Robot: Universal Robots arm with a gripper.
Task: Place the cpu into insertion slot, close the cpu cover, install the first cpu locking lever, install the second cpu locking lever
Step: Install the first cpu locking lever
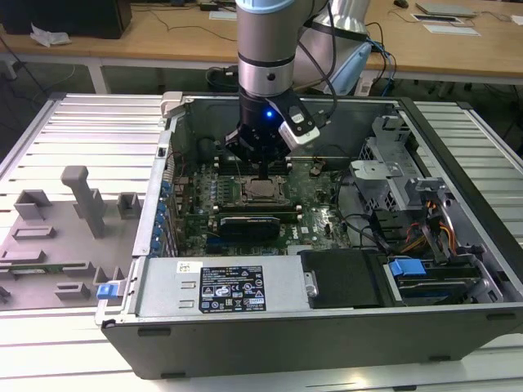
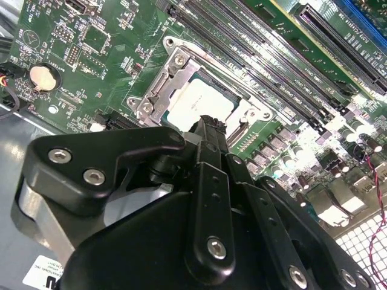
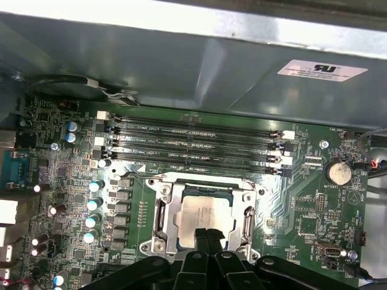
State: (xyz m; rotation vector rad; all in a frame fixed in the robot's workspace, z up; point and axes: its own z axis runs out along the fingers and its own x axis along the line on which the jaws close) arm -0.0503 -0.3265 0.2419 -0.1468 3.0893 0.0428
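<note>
I am holding my hand [image 3: 207,233] closed and gripping nothing, right at the edge of the cpu [image 3: 201,212], which is lying in the insertion slot [image 3: 202,190] beneath the lowered cpu cover [image 3: 165,208].

cpu [image 3: 201,212]: the closed jaws of the gripper [image 3: 208,234] cover its nearest edge in both wrist views; whether they touch it, I can't tell.
cpu cover [image 3: 168,202]: its side along that same cpu edge sits behind the gripper body.
arm [image 1: 265,49]: rising over the cpu, cut off by the exterior view's edge.
</note>
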